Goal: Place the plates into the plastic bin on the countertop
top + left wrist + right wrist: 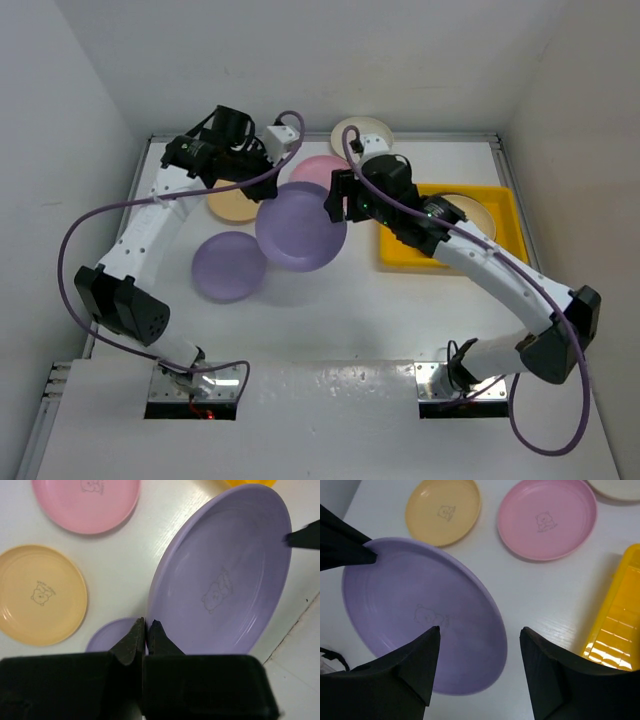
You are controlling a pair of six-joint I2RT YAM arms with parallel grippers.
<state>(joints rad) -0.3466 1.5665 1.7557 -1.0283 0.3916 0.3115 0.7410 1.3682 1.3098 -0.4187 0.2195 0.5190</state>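
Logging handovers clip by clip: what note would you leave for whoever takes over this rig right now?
Left pincer: shut on the rim of the lifted purple plate.
Right pincer: open, astride that plate's opposite rim.
Done: one plate lies in the yellow bin, partly hidden by the right arm.
To do: bin the lifted plate, then the second purple plate, yellow-orange plate, pink plate and cream plate, all on the countertop.

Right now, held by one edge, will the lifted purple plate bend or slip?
Probably stiff and light: the plate shows no sag though the left gripper pinches only its rim. Its smooth surface may slip.
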